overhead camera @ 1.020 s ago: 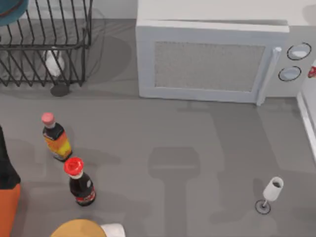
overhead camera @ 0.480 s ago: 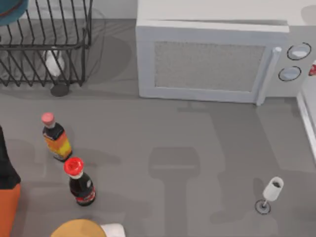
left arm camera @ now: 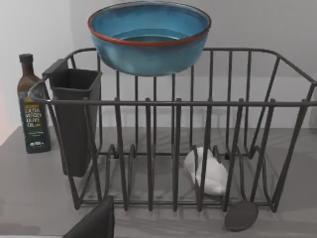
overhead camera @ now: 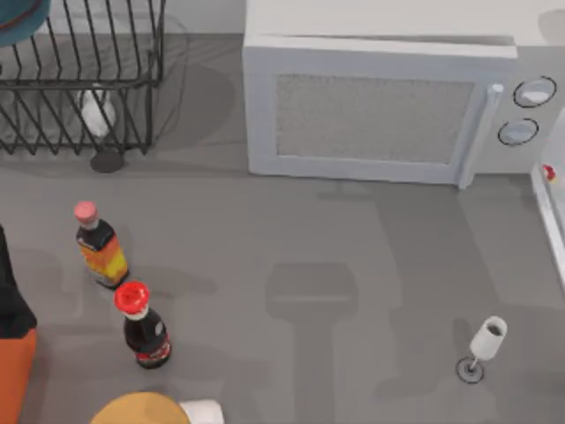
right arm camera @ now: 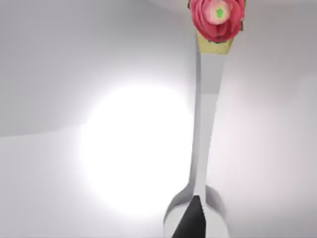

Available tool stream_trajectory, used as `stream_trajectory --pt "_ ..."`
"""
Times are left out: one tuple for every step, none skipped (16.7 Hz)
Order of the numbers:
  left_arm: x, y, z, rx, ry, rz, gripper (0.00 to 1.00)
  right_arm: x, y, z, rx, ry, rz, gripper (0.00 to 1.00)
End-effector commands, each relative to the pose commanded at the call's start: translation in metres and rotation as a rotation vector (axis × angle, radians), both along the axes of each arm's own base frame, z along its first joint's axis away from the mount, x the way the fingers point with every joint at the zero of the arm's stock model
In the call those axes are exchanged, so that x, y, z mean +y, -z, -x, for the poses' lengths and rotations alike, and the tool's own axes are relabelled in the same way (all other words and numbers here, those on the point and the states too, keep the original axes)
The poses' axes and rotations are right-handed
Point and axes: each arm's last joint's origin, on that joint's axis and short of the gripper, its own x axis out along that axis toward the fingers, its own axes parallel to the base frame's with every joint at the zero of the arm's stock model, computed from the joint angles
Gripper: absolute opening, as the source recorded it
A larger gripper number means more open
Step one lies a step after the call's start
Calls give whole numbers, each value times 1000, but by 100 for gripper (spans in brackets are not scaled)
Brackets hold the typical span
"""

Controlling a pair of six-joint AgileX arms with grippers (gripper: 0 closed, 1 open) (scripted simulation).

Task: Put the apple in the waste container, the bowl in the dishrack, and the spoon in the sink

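Sitting level with the top back bars of the black wire dishrack (left arm camera: 208, 102) is the large deep bowl, teal-blue inside with a reddish-brown rim (left arm camera: 148, 44). It is upright, and whether it is touching the bars cannot be told. In the top view, the rack (overhead camera: 79, 84) and bowl (overhead camera: 18, 18) are occupying the table's far left corner. The left gripper (left arm camera: 94, 223) is hanging low in front of the rack, well apart from the bowl; whether it is apart or together cannot be told. The right gripper (right arm camera: 190, 220) is overlapping the round end of a silver spoon with a red flower on its handle (right arm camera: 204, 114) above a white surface, its grip equally unclear. That flower (overhead camera: 549, 172) is showing at the table's right edge, beside the white microwave (overhead camera: 371, 115).
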Motion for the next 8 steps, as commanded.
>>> stream_trajectory --pt "0 0 0 0 0 0 100 0 0 0 0 0 0 75" --pt "0 0 0 0 0 0 100 0 0 0 0 0 0 83" --pt "0 0 0 0 0 0 100 0 0 0 0 0 0 90" --pt "0 0 0 0 0 0 100 0 0 0 0 0 0 98" --pt "0 0 0 0 0 0 100 0 0 0 0 0 0 100" --pt "0 0 0 0 0 0 100 0 0 0 0 0 0 100" --pt "0 0 0 0 0 0 100 0 0 0 0 0 0 100" --pt "0 0 0 0 0 0 100 0 0 0 0 0 0 100"
